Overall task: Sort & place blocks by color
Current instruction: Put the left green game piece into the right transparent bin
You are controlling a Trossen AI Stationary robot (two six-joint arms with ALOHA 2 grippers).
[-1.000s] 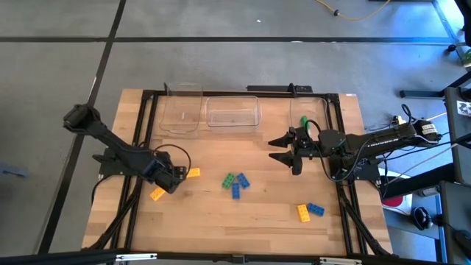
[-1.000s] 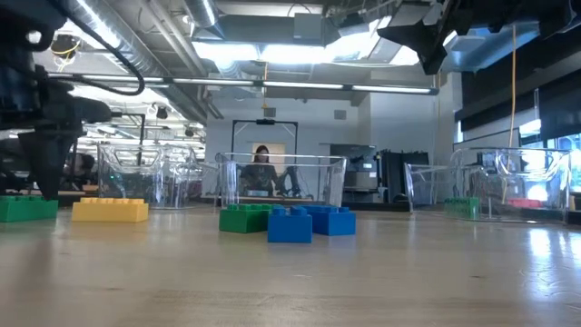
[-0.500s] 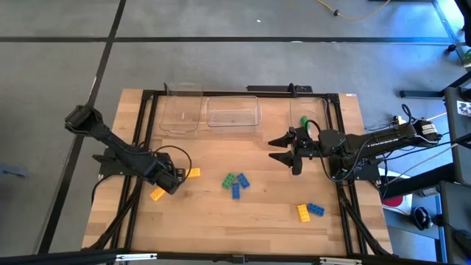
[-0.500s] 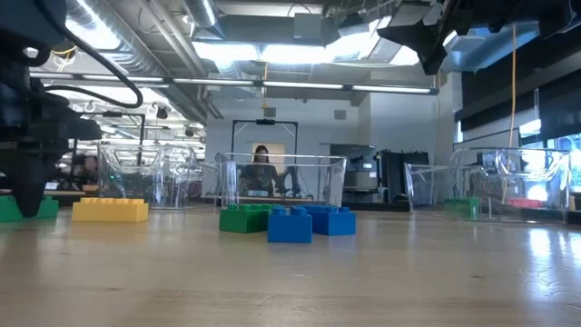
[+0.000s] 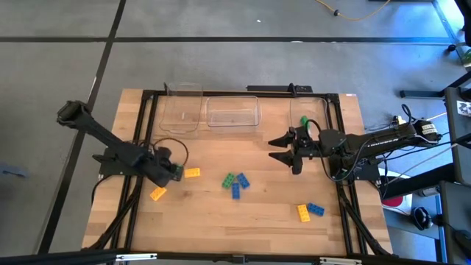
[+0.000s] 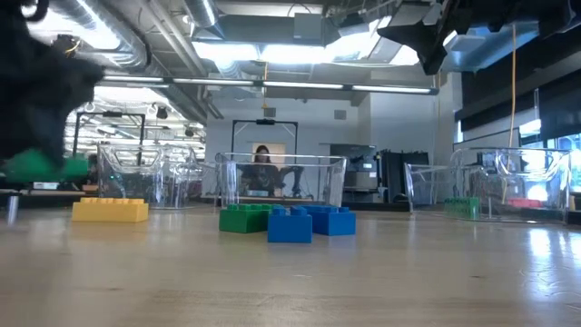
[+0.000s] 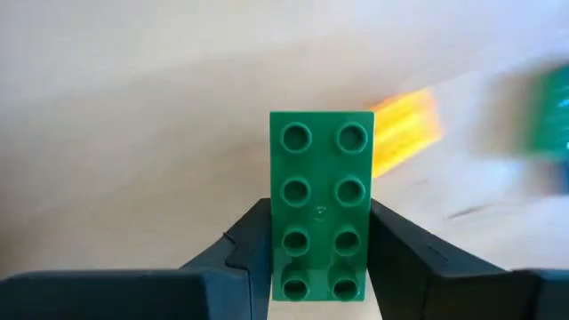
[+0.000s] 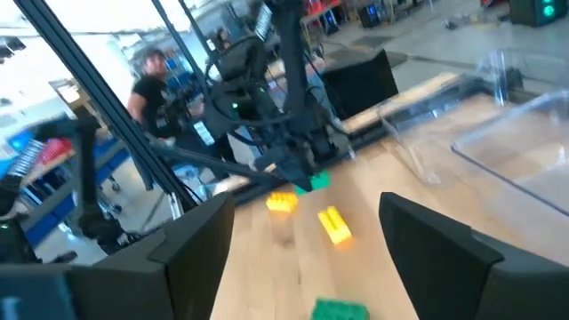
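Observation:
My left gripper (image 5: 175, 171) is over the table's left part, shut on a green block (image 7: 320, 204), which the low view shows raised above the wood (image 6: 36, 164). A yellow block (image 5: 192, 173) lies flat just right of it, and another yellow one (image 5: 157, 193) lies nearer the near edge. Green and blue blocks (image 5: 235, 182) sit clustered mid-table. A yellow (image 5: 303, 213) and a blue block (image 5: 316, 210) lie near the right. My right gripper (image 5: 283, 149) hangs open, well above the table's right half, touching nothing. My left gripper pinches the green block between its two fingers (image 7: 244, 258), one on each long side, at the end nearest the wrist (image 7: 320, 271). The fingers come from above, lying along the block. Its studded face looks toward the wrist camera. The block is lifted clear of the table.
Three clear bins stand along the far edge: left (image 5: 182, 110), middle (image 5: 232, 112) and right (image 5: 313, 114), the right one holding a green block (image 5: 303, 121). A black frame runs round the table. A person shows in the room behind (image 6: 262, 168).
My left gripper has risen, having closed on the green block. The block stood on the table at the left of the low view a second ago and now hangs clear above it. The left arm's elbow has swung toward the table's left.

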